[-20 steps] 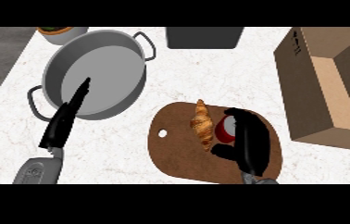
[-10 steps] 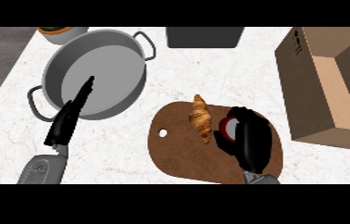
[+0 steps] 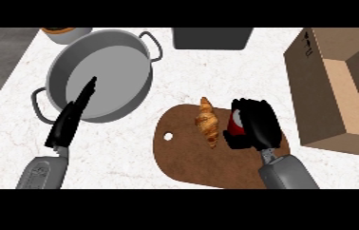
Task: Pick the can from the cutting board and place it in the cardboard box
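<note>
Most of my view is the white marbled counter (image 3: pixel 210 77). On its left sits the wide grey two-handled pan (image 3: pixel 116 62); the open brown cardboard box (image 3: pixel 316 91) stands at the right edge. Between them, nearer me, lies the rounded brown wooden cutting board (image 3: pixel 189 162). My left hand (image 3: pixel 70 122) hangs over the pan's rim, fingers straight and pressed together. My right hand (image 3: pixel 258 122) curls round the red can (image 3: pixel 236 123) above the board's right part, just beside the golden croissant (image 3: pixel 207 122).
</note>
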Motion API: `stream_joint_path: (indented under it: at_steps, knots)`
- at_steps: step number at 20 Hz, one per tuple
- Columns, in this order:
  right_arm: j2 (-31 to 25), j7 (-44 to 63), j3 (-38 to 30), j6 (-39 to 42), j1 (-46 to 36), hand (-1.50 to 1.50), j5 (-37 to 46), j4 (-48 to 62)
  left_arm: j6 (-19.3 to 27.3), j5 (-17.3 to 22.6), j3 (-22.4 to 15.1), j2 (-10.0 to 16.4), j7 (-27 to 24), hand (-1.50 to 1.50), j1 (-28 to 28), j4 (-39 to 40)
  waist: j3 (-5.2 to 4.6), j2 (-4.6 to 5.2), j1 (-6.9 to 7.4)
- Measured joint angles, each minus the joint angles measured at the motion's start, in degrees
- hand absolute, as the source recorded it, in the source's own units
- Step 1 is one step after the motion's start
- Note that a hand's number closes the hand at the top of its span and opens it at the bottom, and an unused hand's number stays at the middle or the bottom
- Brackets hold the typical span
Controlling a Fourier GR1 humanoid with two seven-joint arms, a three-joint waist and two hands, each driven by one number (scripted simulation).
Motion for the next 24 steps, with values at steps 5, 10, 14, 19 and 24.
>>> stream_joint_path:
  at_steps: [5, 10, 14, 19, 24]
  knots:
    - [-2.73, 0.59, -1.80, 8.86, -0.38, 1.50, -0.60, -10.20, -0.39, 0.14, 0.49, 0.00, -0.28, 0.00, 0.82, -0.61, 0.20, 0.01, -0.59]
    - [-5.14, 4.36, -6.00, 14.87, -2.72, 1.50, -0.08, -19.99, -0.18, -0.27, 0.49, -0.11, -0.65, 0.00, 2.10, -1.39, 0.27, -0.10, -0.87]
    - [-6.44, 8.78, -10.14, 21.56, -4.15, 1.50, -0.49, -28.56, -0.81, 0.23, 1.04, 0.18, -0.01, 0.00, 1.98, -1.60, 0.21, -0.07, -1.06]
    - [-8.35, 11.83, -18.10, 27.70, -7.38, 1.50, -3.06, -33.80, -0.35, -0.38, 0.61, -0.53, 0.25, 0.00, 2.34, -2.33, 0.24, -0.01, -0.91]
    - [-11.24, 10.83, -27.78, 28.50, -8.46, 1.50, -7.13, -33.67, 0.08, -1.22, 0.10, -1.14, 0.65, 0.00, 2.61, -3.03, 0.28, 0.03, -0.78]
